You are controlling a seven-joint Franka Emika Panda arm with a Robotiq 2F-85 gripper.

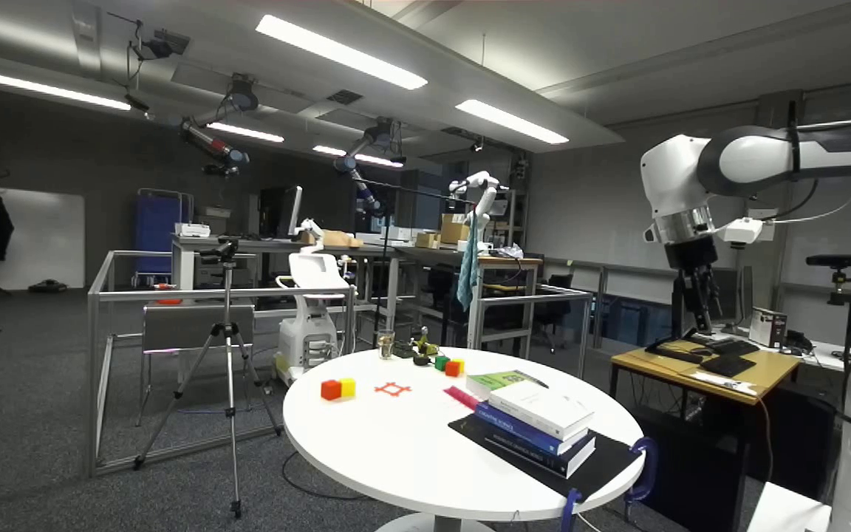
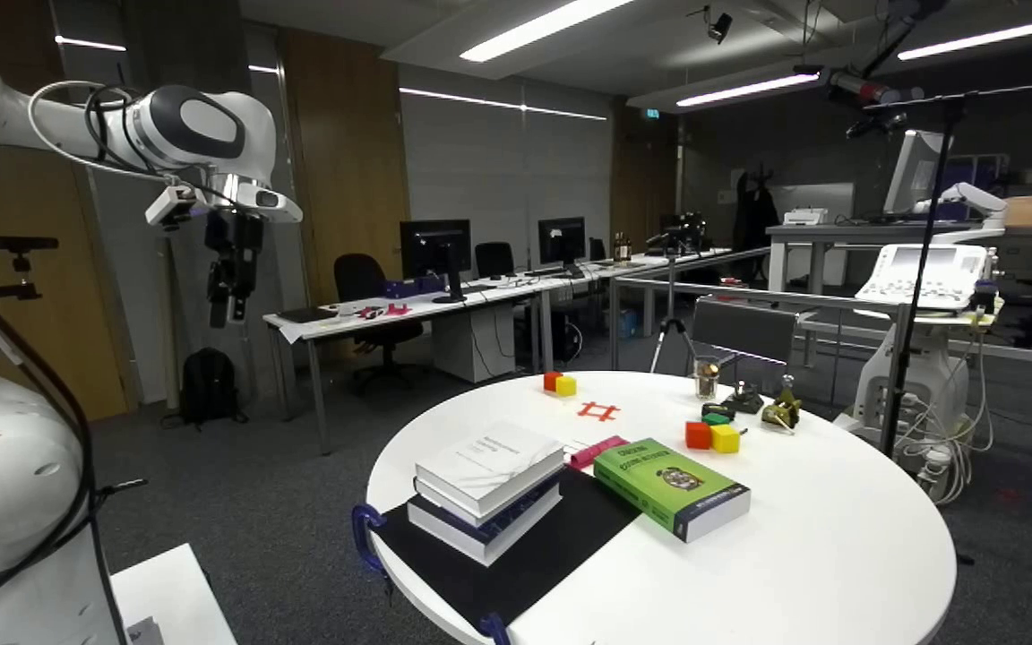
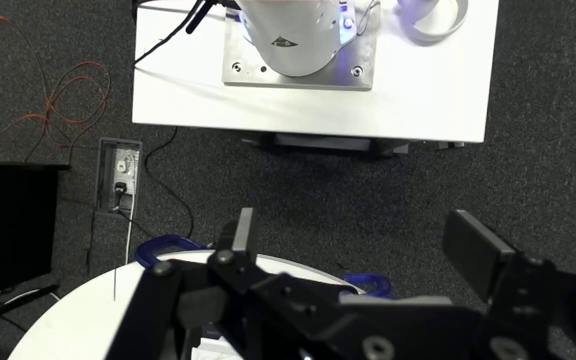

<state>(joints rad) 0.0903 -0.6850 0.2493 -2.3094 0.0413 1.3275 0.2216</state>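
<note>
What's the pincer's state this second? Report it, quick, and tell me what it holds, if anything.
Pincer: open, jaws spread wide apart, holding nothing.

Glaring ceiling lights (image 1: 340,52), dim far wall (image 1: 111,144), gripper (image 3: 355,227) blurred close-up

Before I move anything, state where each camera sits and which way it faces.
Exterior view: beside and above the round table, facing a white machine; arm and open hand at picture right.
Exterior view: beside and above that table, facing a desk; arm and hand at picture left.
Wrist view: on the arm, facing down to the floor; fingers and robot base show.
Both exterior views share table, arm and books.
</note>
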